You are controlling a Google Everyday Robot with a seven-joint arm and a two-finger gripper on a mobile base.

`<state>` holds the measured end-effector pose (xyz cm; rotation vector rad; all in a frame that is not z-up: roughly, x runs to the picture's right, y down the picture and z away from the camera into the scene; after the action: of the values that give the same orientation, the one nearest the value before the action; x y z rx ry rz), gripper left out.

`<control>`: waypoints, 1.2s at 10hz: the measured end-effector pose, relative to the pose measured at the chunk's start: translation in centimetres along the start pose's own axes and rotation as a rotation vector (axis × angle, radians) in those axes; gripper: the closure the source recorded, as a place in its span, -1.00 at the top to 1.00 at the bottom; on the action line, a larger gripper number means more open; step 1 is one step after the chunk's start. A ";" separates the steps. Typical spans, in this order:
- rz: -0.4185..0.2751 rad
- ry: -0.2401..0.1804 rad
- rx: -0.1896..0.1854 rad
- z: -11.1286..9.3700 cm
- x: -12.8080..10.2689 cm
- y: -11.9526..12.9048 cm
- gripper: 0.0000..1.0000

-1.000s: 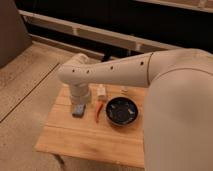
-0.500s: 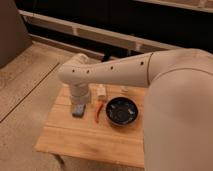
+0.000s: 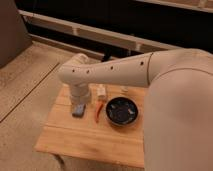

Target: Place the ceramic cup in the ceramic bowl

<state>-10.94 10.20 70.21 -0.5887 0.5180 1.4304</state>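
The ceramic bowl (image 3: pixel 121 111), wide, black and glossy, sits right of centre on the small wooden table (image 3: pixel 90 145). Just behind its far rim stands the ceramic cup (image 3: pixel 124 90), small and pale beige, upright and on its own. My white arm reaches in from the right, bends at the left and points down over the table's left side. The gripper (image 3: pixel 80 100) hangs at the end of it, high above a flat grey-blue block (image 3: pixel 78 110) and well left of the cup and bowl. The wrist hides most of it.
A small white bottle-shaped thing (image 3: pixel 101 92) stands between the arm and the bowl. A slim red-orange object (image 3: pixel 98 111) lies beside the bowl's left rim. My own large white body (image 3: pixel 180 125) fills the right side. Behind the table runs a pale rail (image 3: pixel 100 35).
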 end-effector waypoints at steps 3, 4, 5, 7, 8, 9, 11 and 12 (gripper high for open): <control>-0.021 -0.113 0.018 -1.7 -2.7 0.2 0.30; -0.033 -0.191 0.034 -2.7 -4.8 0.5 0.30; -0.042 -0.257 0.038 -3.7 -6.7 1.0 0.30; -0.022 -0.371 -0.015 -5.3 -9.6 1.7 0.30; -0.004 -0.396 -0.062 -5.7 -10.2 1.9 0.30; 0.025 -0.416 -0.148 -6.0 -10.5 2.4 0.30; 0.111 -0.424 -0.359 -5.9 -10.2 2.4 0.30; 0.165 -0.422 -0.460 -5.8 -9.9 1.6 0.30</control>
<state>-13.24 -0.99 72.22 -0.5892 -0.1065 1.7900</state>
